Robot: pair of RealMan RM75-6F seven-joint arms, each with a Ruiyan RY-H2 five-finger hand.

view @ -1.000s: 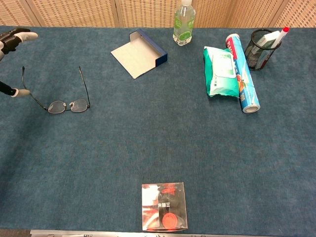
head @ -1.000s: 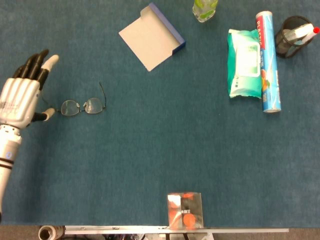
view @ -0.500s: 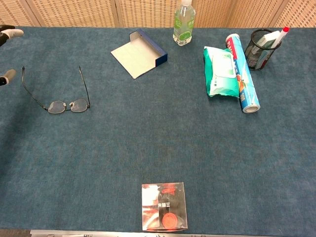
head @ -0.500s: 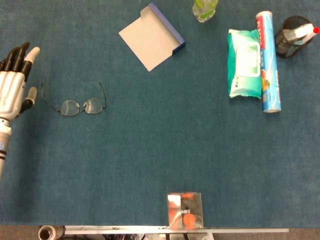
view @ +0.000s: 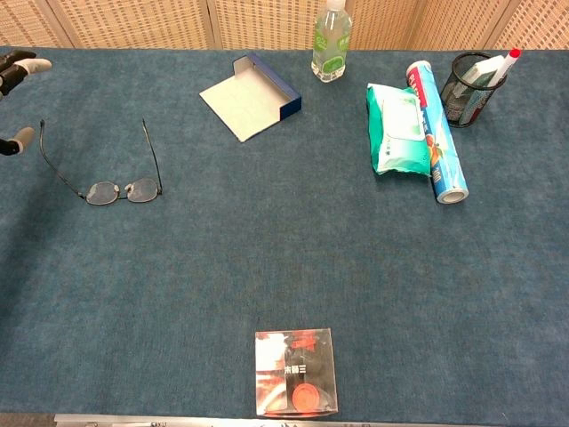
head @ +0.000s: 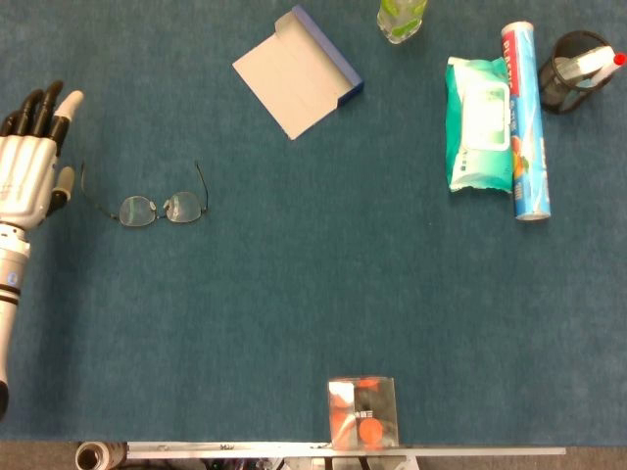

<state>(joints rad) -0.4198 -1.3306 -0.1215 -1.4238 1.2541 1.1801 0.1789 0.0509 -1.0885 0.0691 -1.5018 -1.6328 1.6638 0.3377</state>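
**Left hand spread beside the spectacles**

The left hand hovers flat at the left edge of the tabletop, fingers apart and holding nothing, its thumb just beside the tip of one arm of the spectacles. These lie unfolded, arms pointing to the far side. Nothing stands between the two. Farther right sit an open blue box, a bottle, a green wipes pack, a tube and a mesh cup; a clear box rests at the near edge. The right hand is out of sight.
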